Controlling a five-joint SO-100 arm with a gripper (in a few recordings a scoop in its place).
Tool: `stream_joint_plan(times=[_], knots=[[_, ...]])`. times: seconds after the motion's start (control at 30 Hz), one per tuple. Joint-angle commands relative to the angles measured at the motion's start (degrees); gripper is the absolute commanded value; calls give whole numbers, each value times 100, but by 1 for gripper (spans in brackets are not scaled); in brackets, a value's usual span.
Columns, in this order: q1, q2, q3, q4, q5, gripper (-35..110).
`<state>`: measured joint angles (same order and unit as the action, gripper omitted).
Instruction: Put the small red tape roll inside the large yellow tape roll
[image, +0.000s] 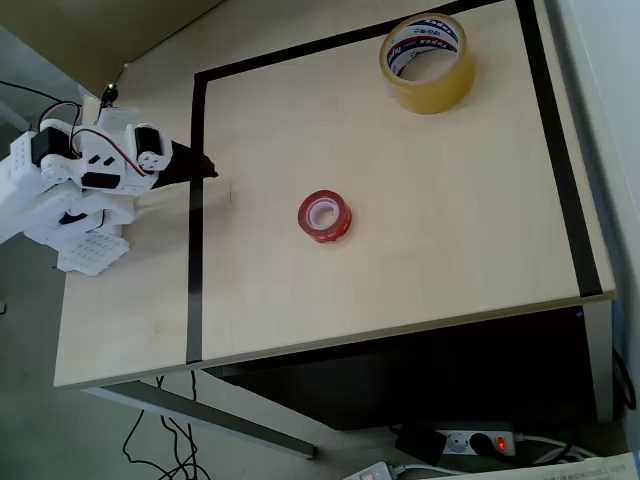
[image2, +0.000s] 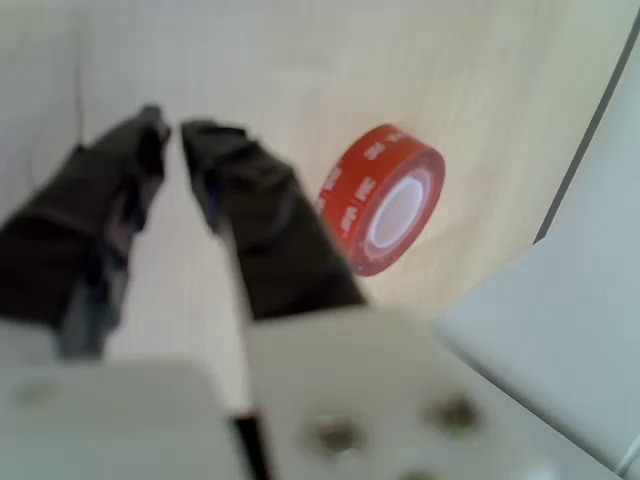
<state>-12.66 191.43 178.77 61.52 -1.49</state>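
Pale wood table (image: 420, 250), black tape border (image: 195, 220); power strip (image: 480, 440) on floor.

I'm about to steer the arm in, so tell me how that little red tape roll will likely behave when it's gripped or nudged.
The small red tape roll lies flat, so it will probably slide, not roll. Its glossy side may slip in the pincer. It looks stiff and likely light.
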Motion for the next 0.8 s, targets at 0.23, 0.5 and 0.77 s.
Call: stream_joint_plan(times=[0.23, 0.5, 0.77], knots=[[246, -3146, -3542, 1028, -246, 0], [1441, -7022, -5941, 1301, -510, 0], [1784, -9167, -7348, 1512, -984, 5]])
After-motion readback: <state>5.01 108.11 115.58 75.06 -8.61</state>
